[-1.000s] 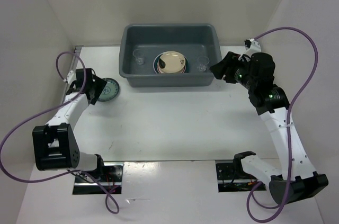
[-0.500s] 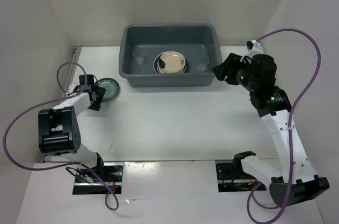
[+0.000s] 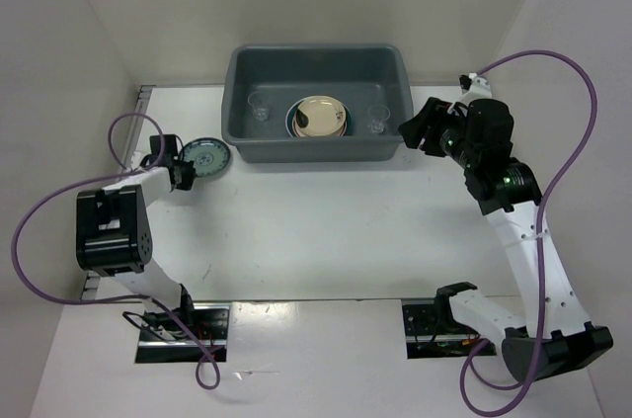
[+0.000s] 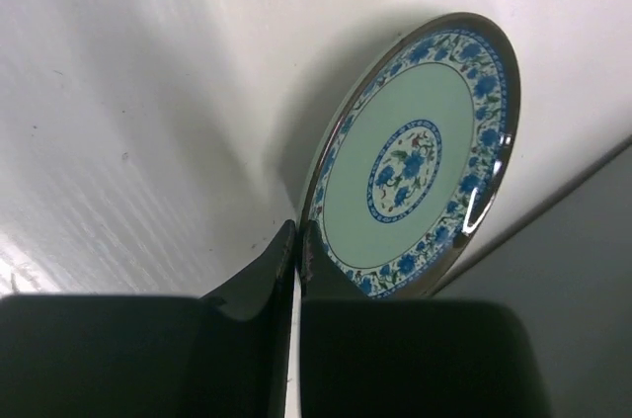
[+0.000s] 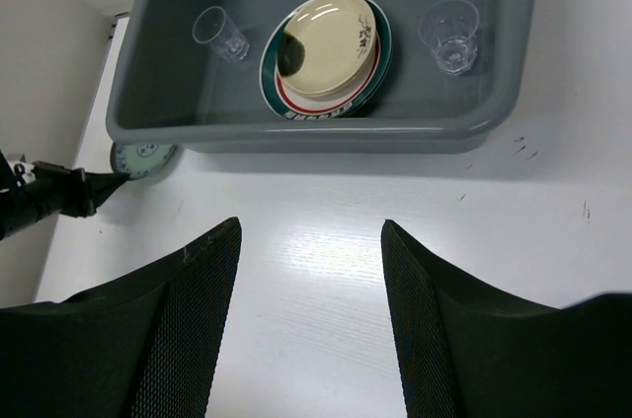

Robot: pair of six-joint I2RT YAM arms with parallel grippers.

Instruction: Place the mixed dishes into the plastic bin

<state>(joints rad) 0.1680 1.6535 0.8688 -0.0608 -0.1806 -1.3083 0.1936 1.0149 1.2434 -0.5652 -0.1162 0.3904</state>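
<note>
The small teal saucer [image 3: 209, 156] [image 4: 415, 161] with blue flowers lies left of the plastic bin [image 3: 316, 49], tipped up on one edge above its shadow. My left gripper [image 3: 186, 173] [image 4: 298, 235] is shut on the saucer's near rim. In the right wrist view the saucer [image 5: 141, 159] shows beside the bin's [image 5: 326, 131] left corner. A stack of plates [image 3: 321, 117] [image 5: 329, 52], cream on top of a green-and-red rimmed one, sits in the bin between two clear cups [image 5: 220, 33] [image 5: 449, 35]. My right gripper [image 3: 410, 128] [image 5: 311, 240] hangs open and empty at the bin's right end.
White walls close in the table on the left, back and right. The left arm's purple cable [image 3: 128, 136] loops near the left wall. The bin's left wall [image 3: 316, 153] stands between the saucer and the stacked plates.
My left gripper came down to the saucer and closed on its rim. The saucer shifted slightly toward the bin and tilted. The right arm stayed put.
</note>
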